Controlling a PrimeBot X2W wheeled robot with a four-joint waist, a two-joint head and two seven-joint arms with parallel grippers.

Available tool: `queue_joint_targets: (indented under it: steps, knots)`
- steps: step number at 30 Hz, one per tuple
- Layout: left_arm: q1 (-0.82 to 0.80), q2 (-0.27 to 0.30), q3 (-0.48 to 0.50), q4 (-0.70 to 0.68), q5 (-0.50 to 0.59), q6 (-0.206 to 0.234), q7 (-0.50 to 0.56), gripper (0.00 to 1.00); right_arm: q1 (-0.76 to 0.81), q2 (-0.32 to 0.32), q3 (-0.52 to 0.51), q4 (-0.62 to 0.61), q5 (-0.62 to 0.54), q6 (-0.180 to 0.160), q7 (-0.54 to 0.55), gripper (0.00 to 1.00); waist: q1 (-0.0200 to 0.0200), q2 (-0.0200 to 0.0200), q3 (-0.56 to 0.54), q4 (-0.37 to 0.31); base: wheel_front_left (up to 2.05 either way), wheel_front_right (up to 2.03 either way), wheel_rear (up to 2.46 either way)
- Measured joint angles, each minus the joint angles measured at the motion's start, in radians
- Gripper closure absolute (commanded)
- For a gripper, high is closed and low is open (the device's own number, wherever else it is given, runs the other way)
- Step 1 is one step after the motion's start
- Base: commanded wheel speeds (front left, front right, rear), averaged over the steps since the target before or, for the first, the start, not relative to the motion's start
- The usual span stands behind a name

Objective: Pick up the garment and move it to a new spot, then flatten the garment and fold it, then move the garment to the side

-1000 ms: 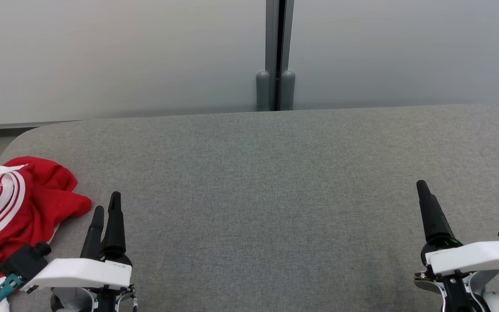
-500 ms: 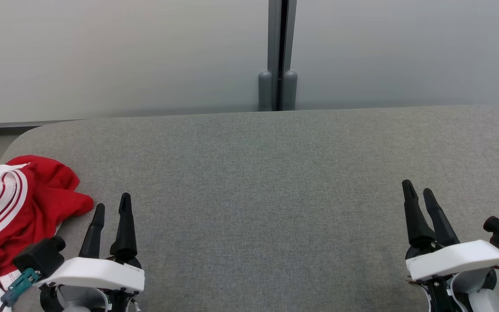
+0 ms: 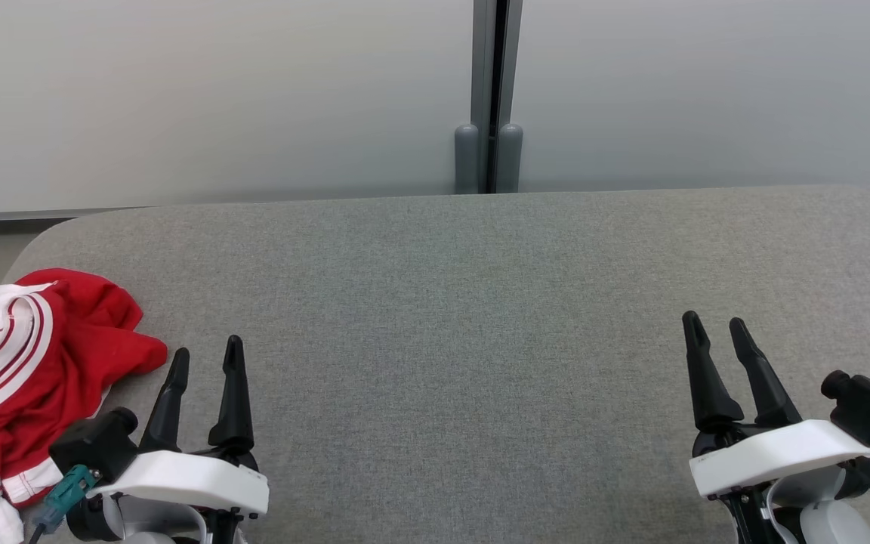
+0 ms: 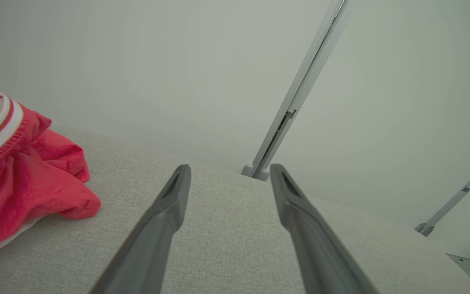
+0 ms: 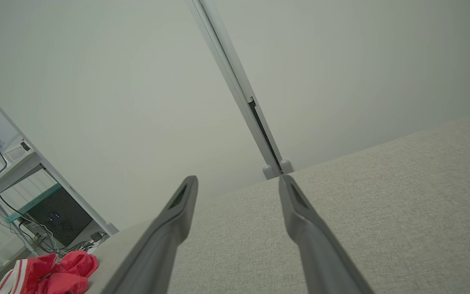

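Note:
The garment [image 3: 23, 370] is a crumpled red piece with white striped trim, lying at the table's left edge; it also shows at the left of the left wrist view as the garment [image 4: 23, 179] and small at the bottom left of the right wrist view, garment [image 5: 51, 269]. My left gripper [image 3: 205, 349] stands open just right of it, fingers apart, nothing between them, and appears in its own view as the left gripper [image 4: 229, 173]. My right gripper [image 3: 714, 321] stands open at the lower right over bare cloth, seen as the right gripper [image 5: 237, 179] in its wrist view.
The grey fabric-covered table [image 3: 450, 302] has rounded far corners. Behind it stands a pale partition wall with a grey vertical post [image 3: 489, 98]. Beyond the left end of the table, the right wrist view shows a dark box [image 5: 57, 214] and cables on the floor.
Both grippers have turned so their fingers show side by side and apart. The left one shifted right, the right one shifted left. The garment lies as before.

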State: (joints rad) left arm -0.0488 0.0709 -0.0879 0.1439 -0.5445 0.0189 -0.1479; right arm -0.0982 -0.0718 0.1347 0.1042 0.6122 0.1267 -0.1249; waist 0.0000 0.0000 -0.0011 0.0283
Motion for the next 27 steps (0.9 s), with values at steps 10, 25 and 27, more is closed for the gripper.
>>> queue_joint_targets:
  steps: [10,25,27]
  knots:
    - [0.000,0.003,-0.021,-0.010,0.092,0.015,-0.025,0.00,0.000,-0.003,0.018,-0.012,-0.084,0.000,-0.006,0.00,0.0000,0.0000,-0.001,0.002,0.00,0.00,0.00]
    - [0.000,0.008,-0.040,-0.021,0.212,0.036,-0.058,0.00,0.000,-0.002,0.033,-0.031,-0.208,0.001,-0.008,0.00,0.0000,0.0000,-0.006,0.004,0.00,0.00,0.00]
    - [0.000,0.009,-0.042,-0.024,0.227,0.041,-0.063,0.00,0.000,-0.002,0.034,-0.035,-0.223,0.001,-0.009,0.00,0.0000,0.0000,-0.006,0.004,0.00,0.00,0.00]
